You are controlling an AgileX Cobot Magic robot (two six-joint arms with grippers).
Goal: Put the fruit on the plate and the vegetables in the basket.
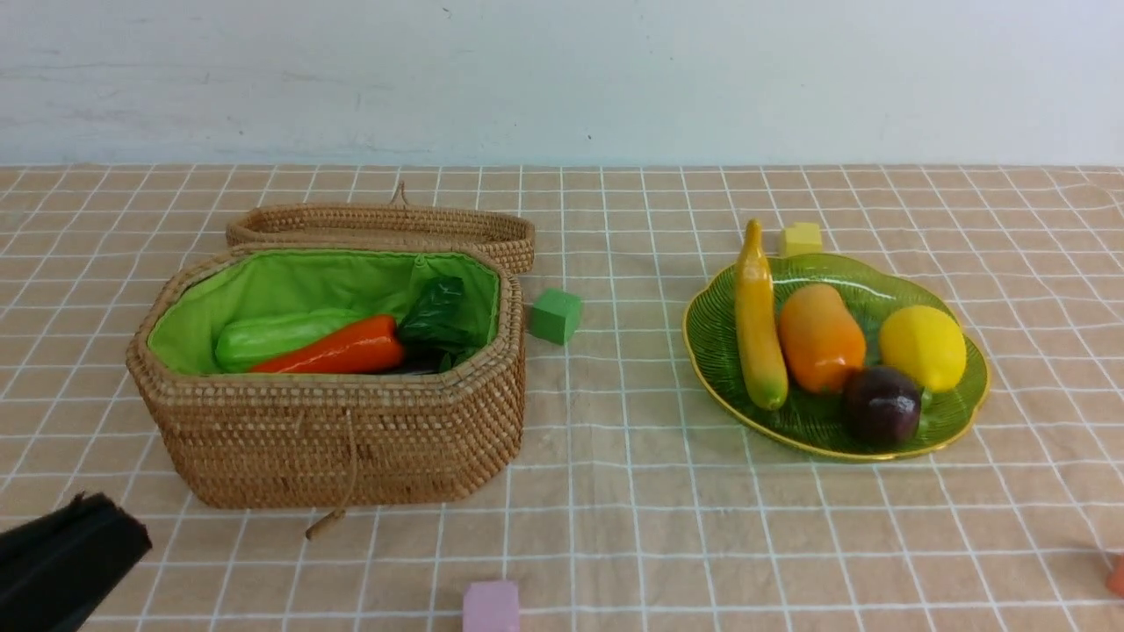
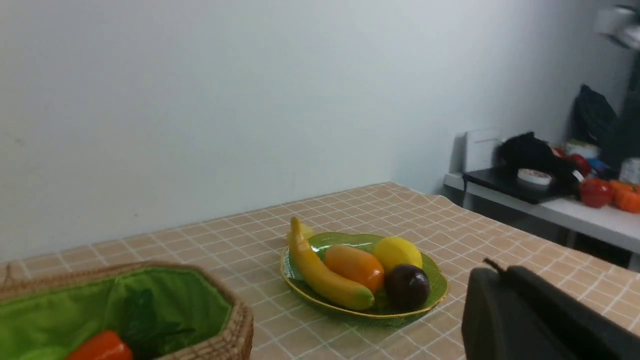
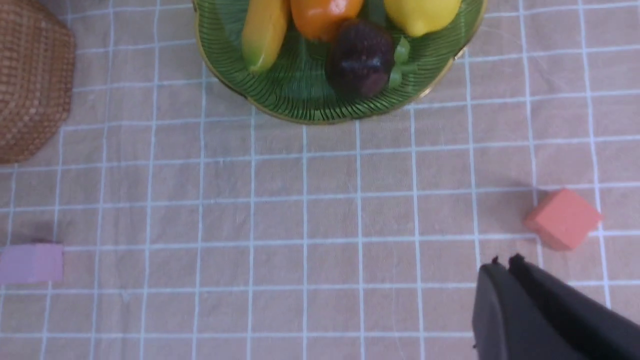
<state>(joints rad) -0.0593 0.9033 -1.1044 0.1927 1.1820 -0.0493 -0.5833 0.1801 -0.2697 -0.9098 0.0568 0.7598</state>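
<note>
The open wicker basket (image 1: pixel 334 439) stands on the left with its lid (image 1: pixel 378 224) folded back. In its green lining lie a light green cucumber (image 1: pixel 272 338), an orange-red carrot (image 1: pixel 342 351) and dark green leaves (image 1: pixel 435 312). The green plate (image 1: pixel 878 272) on the right holds the fruit: a banana (image 1: pixel 757 325), a mango (image 1: pixel 821 338), a lemon (image 1: pixel 922 347) and a mangosteen (image 1: pixel 881 404). My left gripper (image 2: pixel 494 268) is shut and empty, raised at the near left corner (image 1: pixel 88 513). My right gripper (image 3: pixel 505 261) is shut and empty over bare cloth, nearer than the plate.
A green foam cube (image 1: pixel 555 316) sits just right of the basket and a yellow one (image 1: pixel 801 239) behind the plate. A pink cube (image 1: pixel 492 606) lies at the near edge, an orange-red cube (image 3: pixel 562 218) close to my right gripper. A cluttered side table (image 2: pixel 550 200) stands beyond the table.
</note>
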